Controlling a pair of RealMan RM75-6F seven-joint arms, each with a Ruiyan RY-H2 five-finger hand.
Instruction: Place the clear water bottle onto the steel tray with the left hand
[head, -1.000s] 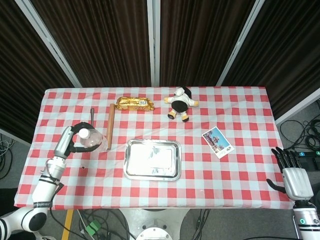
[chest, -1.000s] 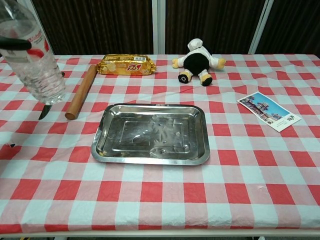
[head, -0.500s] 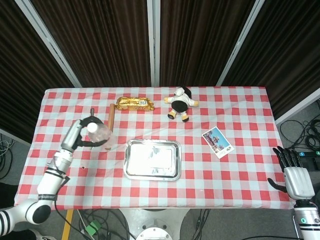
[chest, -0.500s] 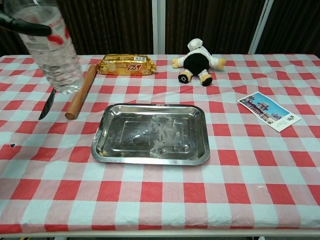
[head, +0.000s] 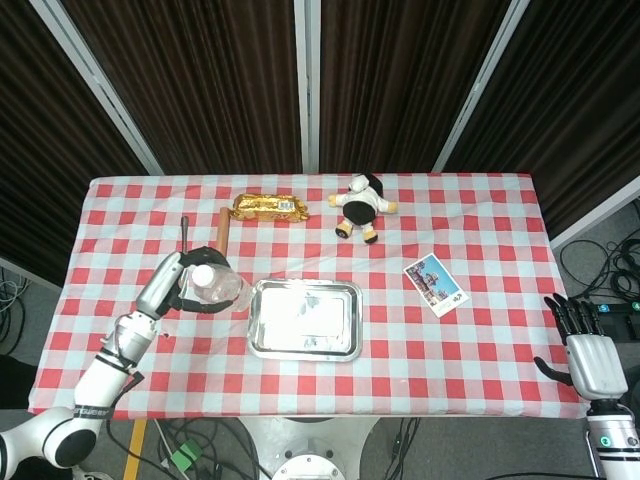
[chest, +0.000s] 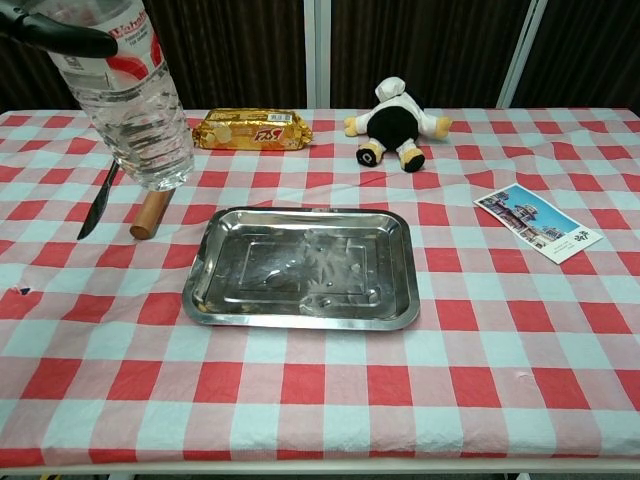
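Bottle: clear water bottle (chest: 135, 95) is hanging above the cloth, just left of the tray, tilted.
Left hand: left hand (head: 182, 285) is wrapping its fingers (chest: 60, 36) around the upper body, likely for carrying clearance.
Steel tray: steel tray (chest: 398, 310) is lying bare, awaiting placement.
Right hand: right hand (head: 592, 364) is idling spread, holding nothing.
Nearby: rolling pin (chest: 153, 212) is partly hiding behind the bottle.

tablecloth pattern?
Red and white checks on the tablecloth, clearest in the chest view.
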